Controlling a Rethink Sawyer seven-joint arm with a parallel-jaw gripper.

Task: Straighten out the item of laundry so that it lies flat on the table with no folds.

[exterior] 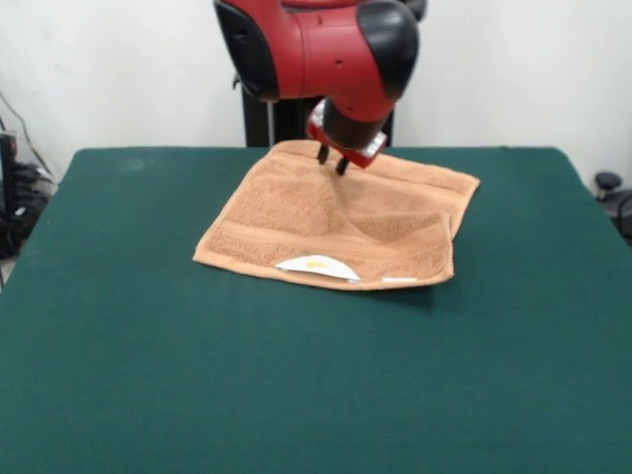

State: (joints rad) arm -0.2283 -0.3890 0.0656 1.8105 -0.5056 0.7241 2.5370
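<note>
The light orange-tan towel (pixel 336 222) lies on the dark green table (pixel 138 355), a little beyond its middle. Its right side is doubled over along a fold, with creases running through the middle. A white label (pixel 316 266) with yellow marks sticks out at the near edge. My gripper (pixel 332 160) hangs from the red and black arm over the towel's far edge, with its tips at or just above the cloth. The two dark fingers (pixel 322 153) stand a small gap apart with nothing between them.
The black pedestal (pixel 269 120) stands behind the table's far edge. Dark equipment and cables (pixel 18 202) sit beyond the left edge, and a dark object (pixel 610 188) beyond the right edge. Green cloth shows to the left, right and near side of the towel.
</note>
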